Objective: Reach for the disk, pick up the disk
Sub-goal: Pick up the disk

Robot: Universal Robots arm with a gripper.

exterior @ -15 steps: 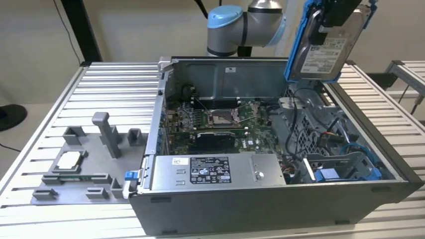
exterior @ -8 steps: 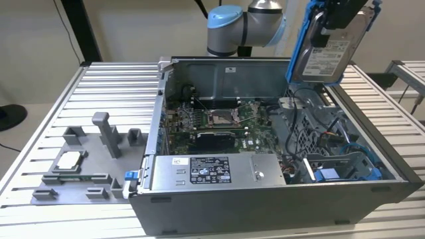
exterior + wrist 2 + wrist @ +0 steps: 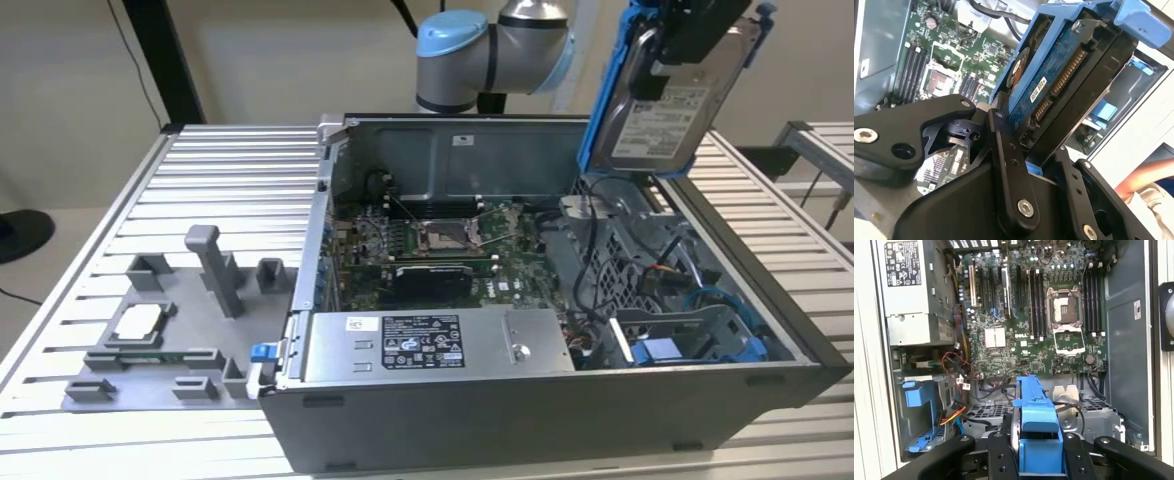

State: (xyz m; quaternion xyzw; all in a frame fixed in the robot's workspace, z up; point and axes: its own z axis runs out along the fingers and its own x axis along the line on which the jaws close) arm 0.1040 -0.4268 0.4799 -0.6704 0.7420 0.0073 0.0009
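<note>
The disk (image 3: 663,112), a silver hard drive with a white label and a blue bracket along its edges, hangs upright above the back right corner of the open computer case (image 3: 534,410). My gripper (image 3: 701,35) is shut on its top end, holding it clear of the case. In the second wrist view the disk (image 3: 1054,80) shows its blue circuit-board side, clamped between the black fingers (image 3: 1004,150) of the gripper (image 3: 1040,157). The first wrist view looks down the bracket edge of the disk (image 3: 1036,415), which sits in the gripper (image 3: 1036,456) over the drive-bay end of the case, beside the motherboard.
Inside the case lie the motherboard (image 3: 441,245), a labelled silver power supply box (image 3: 427,345) and a blue drive bay (image 3: 694,345) with cables. A grey fixture plate (image 3: 160,340) holding a small square chip (image 3: 138,322) sits at the exterior view's left. A person's arm (image 3: 1144,180) is nearby.
</note>
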